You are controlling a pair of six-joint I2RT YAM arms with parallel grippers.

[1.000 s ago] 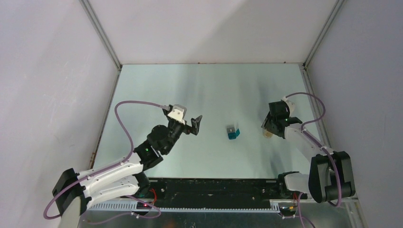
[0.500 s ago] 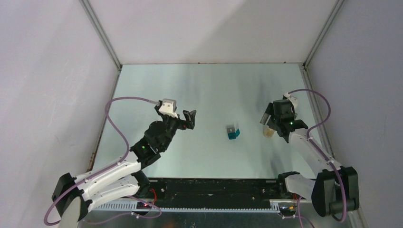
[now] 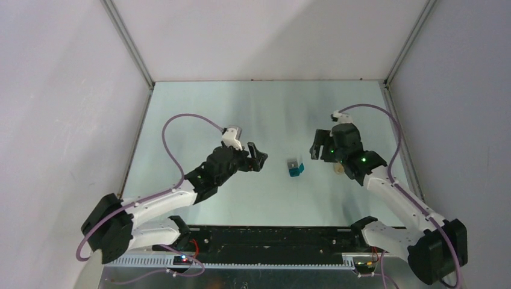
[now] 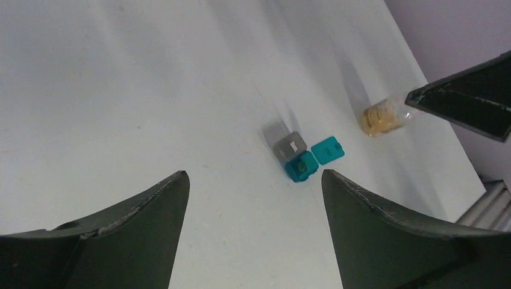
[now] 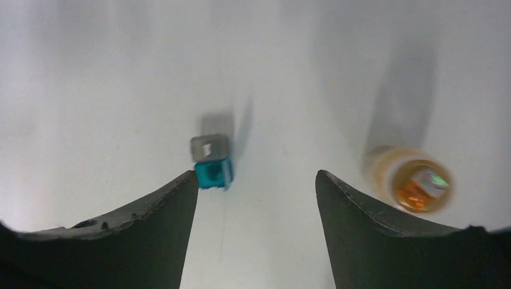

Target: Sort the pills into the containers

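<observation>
**Both pincers released, small case between them on the table**

The tiny teal-blue boxy case with a grey face sits on the pale, glossy metal table, about midway between left and right and slightly toward the near side. In the left wrist view the case shows as a teal cube. A grey panel with a small mark touches its far-left side, and a flat teal panel lies against its right side. The right wrist view shows the same case with the grey face on its far side, somewhat blurred.

The left gripper hangs just left of the case and apart from it. Its jaws are spread wide with nothing between them, and its own camera frames the case in the gap between the fingers.

The right gripper is to the right of the case and a little farther back. Its jaws are also spread and carry nothing.

A small clear round vial with amber contents stands on the table just right of the case, not touching it. From above, the right arm partly hides it. It is clearer in the left wrist view and blurred in the right wrist view. What the amber contents are cannot be told.
</observation>
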